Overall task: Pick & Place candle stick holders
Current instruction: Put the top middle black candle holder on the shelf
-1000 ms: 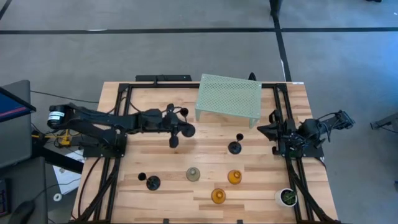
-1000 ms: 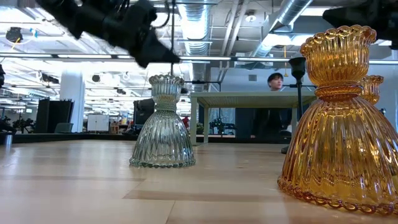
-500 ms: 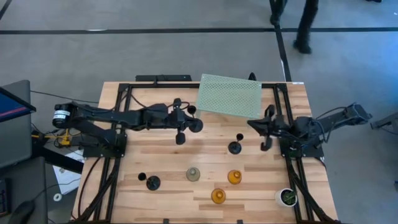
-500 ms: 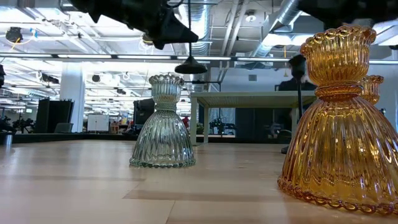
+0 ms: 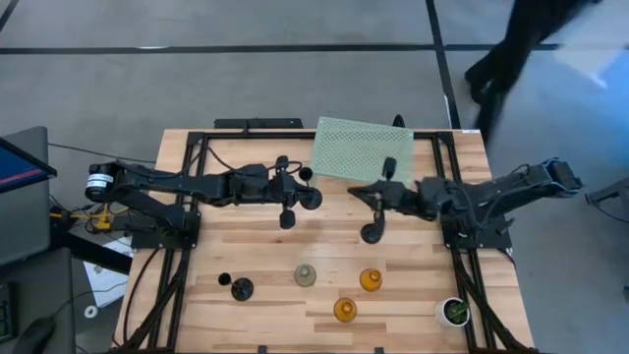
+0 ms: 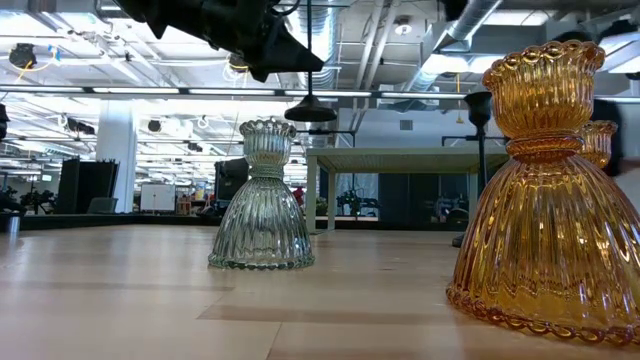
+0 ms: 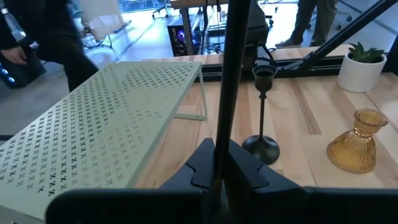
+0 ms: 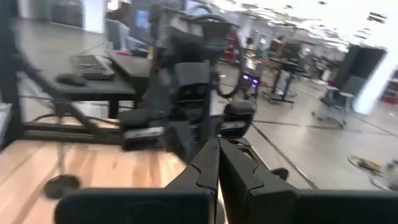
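We are seeing much that is cut off or hard to make out: in the low view the large amber holder (image 6: 548, 190) is filling the right of the frame and hiding most of a second amber one (image 6: 598, 140) behind it, and the right wrist view is blurring into streaks. In the high view the left end effector (image 5: 288, 209) is sitting at centre left, clenched on a black holder (image 5: 307, 197) whose stem (image 7: 228, 81) is running up the middle of the left wrist view. The right end effector (image 5: 371, 197) is reaching in from the right, fingers pressed together on nothing, just above another black holder (image 5: 371, 233) standing at centre. A third black holder (image 5: 241, 288) is standing at lower left, the grey-green holder (image 5: 306, 275) at lower centre. The wooden worktop (image 5: 324, 248) is also carrying a pale green perforated rack (image 5: 362, 150) at upper centre and a white potted plant (image 5: 453, 311) at lower right. A person (image 5: 526, 44) is blurring across the grey floor at upper right
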### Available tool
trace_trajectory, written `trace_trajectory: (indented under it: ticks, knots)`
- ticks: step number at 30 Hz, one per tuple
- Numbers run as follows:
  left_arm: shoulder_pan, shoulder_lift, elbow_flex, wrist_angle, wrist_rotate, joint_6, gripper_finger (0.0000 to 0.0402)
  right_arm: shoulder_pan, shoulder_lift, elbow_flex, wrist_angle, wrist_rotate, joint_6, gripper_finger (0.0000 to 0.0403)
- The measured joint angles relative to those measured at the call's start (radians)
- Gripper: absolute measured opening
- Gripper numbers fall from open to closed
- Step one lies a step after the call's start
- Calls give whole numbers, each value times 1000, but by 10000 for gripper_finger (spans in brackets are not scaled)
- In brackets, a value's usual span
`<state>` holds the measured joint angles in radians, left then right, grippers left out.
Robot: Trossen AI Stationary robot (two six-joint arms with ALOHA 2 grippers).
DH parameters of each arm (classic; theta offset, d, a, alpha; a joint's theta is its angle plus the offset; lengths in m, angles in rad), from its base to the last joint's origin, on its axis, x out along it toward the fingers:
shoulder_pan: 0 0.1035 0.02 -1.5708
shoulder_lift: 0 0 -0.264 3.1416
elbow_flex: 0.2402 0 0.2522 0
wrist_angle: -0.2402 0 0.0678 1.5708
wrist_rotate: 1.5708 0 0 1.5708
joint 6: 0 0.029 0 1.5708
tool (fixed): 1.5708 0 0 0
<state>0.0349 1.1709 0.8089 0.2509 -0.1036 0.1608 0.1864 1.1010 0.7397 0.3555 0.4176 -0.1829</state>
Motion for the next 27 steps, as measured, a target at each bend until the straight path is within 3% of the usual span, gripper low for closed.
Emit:
trace_trajectory:
  ticks: [6,20,27]
  knots:
    - [0,0,0,0,0,0,15,-64,160,122,4,0,29,26]
    - [0,-1,0,0,0,0,15,-104,383,286,3,-59,52,198]
    - [0,-1,0,0,0,0,15,-104,394,306,8,-80,53,206]
